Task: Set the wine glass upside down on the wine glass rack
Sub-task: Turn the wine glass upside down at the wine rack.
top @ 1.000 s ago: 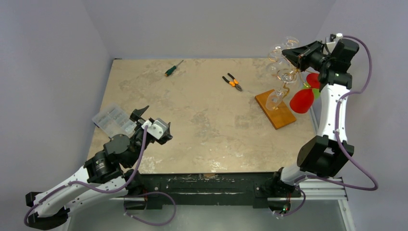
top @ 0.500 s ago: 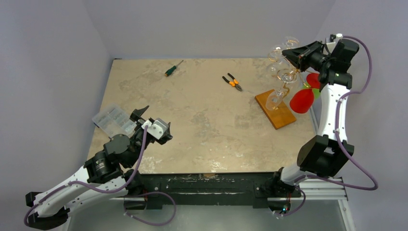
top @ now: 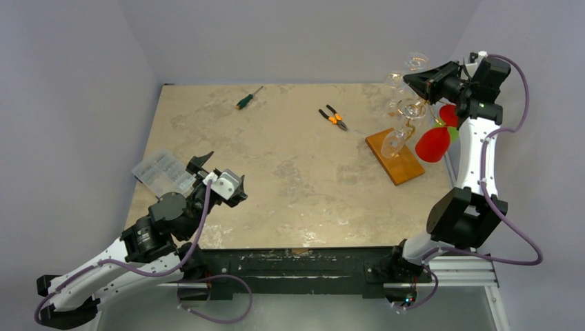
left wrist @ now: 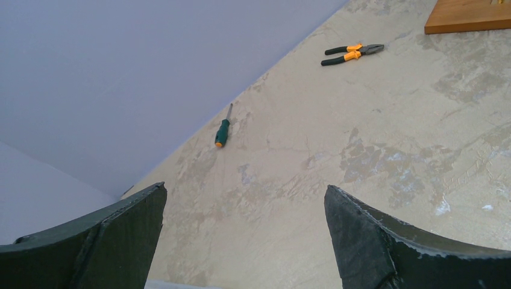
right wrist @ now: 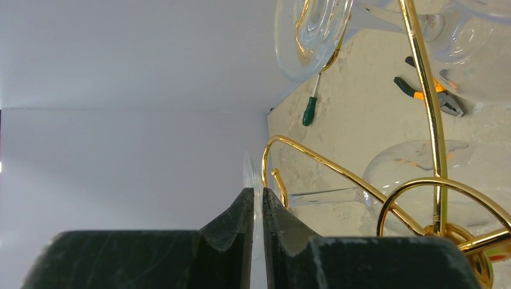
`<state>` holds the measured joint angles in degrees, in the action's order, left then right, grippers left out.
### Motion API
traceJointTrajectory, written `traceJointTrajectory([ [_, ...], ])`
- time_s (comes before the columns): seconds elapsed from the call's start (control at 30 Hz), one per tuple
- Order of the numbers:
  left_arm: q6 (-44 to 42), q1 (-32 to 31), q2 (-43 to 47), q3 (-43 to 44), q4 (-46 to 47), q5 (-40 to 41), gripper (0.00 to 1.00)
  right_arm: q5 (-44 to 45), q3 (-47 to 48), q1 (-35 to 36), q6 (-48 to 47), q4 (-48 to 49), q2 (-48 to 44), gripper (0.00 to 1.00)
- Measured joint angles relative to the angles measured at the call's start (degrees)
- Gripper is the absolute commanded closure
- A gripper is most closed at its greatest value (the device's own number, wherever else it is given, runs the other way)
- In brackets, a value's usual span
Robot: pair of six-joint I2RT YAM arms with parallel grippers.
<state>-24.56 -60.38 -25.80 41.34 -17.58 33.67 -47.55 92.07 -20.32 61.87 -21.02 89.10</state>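
Observation:
The wine glass rack (right wrist: 422, 90) is gold wire with curled arms on an orange-brown wooden base (top: 397, 162) at the table's right side. My right gripper (right wrist: 258, 191) is up at the rack's top (top: 408, 78). Its jaws are shut on the thin clear foot (right wrist: 249, 174) of the wine glass. The glass's stem (right wrist: 325, 195) runs through a gold curl to its bowl (right wrist: 422, 162). Other clear glasses (top: 412, 107) hang on the rack. My left gripper (left wrist: 244, 195) hovers open and holds nothing, well above the table's near left (top: 200, 162).
A green-handled screwdriver (top: 248, 98) and orange-handled pliers (top: 333, 117) lie toward the back of the table. A clear plastic box (top: 162, 172) sits at the left edge beside my left arm. Red objects (top: 433, 143) rest at the right edge behind the rack.
The right arm's wrist and upper link have shifted slightly down and left, with the gripper staying at the rack's top. The left arm has not moved.

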Motion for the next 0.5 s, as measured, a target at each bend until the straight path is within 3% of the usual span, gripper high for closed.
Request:
traceJointTrajectory([
  [0.33,0.0,0.0,-0.1,0.0,0.0,0.0,0.0,0.0,0.0,0.0,-0.4,-0.5,0.0,0.84],
  [0.5,0.0,0.0,-0.1,0.0,0.0,0.0,0.0,0.0,0.0,0.0,-0.5,-0.5,0.0,0.74],
])
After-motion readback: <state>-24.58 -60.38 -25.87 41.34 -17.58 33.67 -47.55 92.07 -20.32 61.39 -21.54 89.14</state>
